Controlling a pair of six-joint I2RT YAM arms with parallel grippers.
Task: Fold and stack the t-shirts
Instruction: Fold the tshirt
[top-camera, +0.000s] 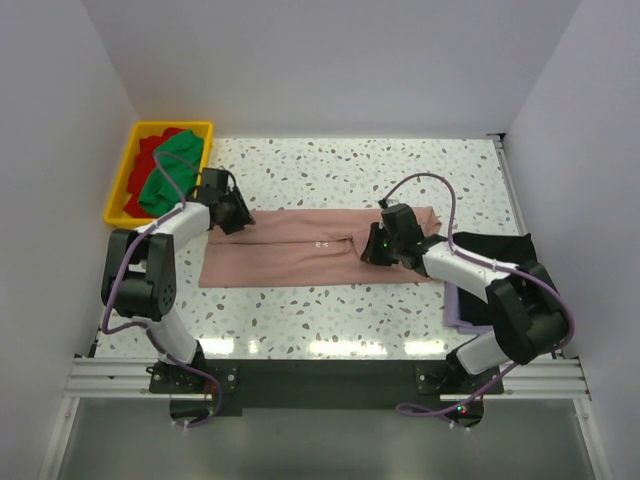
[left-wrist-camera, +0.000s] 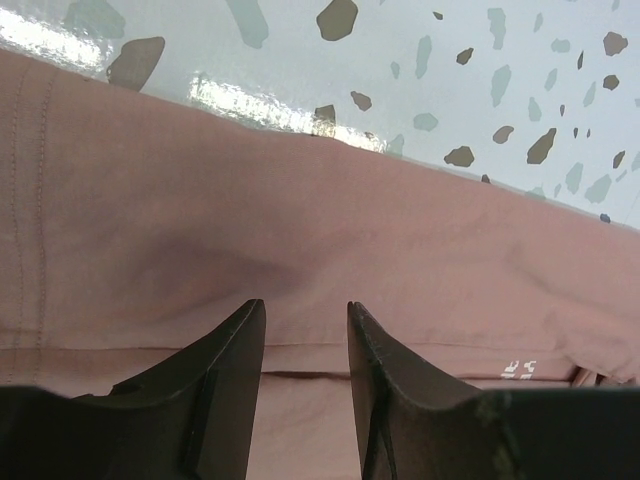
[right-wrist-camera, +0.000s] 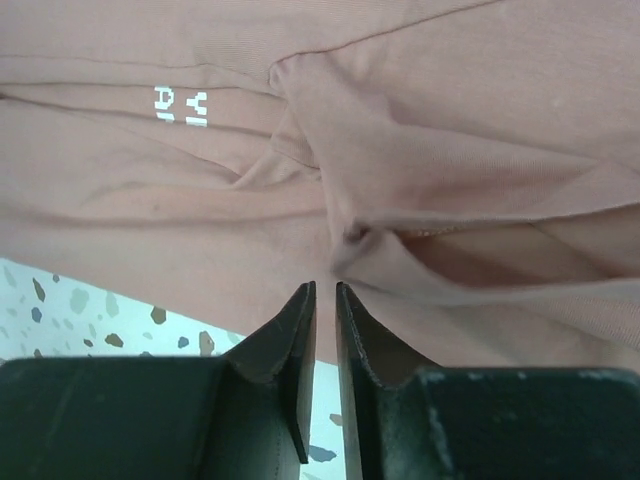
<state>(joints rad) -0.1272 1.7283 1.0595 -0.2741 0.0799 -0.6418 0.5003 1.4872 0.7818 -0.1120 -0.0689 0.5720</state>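
Note:
A dusty-pink t-shirt (top-camera: 300, 260) lies folded into a long band across the middle of the table, its small white print (right-wrist-camera: 180, 105) facing up. My left gripper (top-camera: 242, 220) hovers over the band's left end (left-wrist-camera: 300, 220); it (left-wrist-camera: 305, 305) is open with nothing between the fingers. At the right part of the shirt (right-wrist-camera: 450, 130), by its near edge, my right gripper (top-camera: 376, 252) points at a bunched crease. Only a narrow slit shows between its fingers (right-wrist-camera: 325, 287), and no cloth is in that slit. A green t-shirt (top-camera: 170, 170) and a red one (top-camera: 148, 150) fill the bin.
The yellow bin (top-camera: 118, 195) stands at the back left corner. A black t-shirt (top-camera: 495, 248) lies on a lavender one (top-camera: 460, 318) at the right edge, just beside my right arm. White walls enclose the speckled table (top-camera: 330, 170) on three sides.

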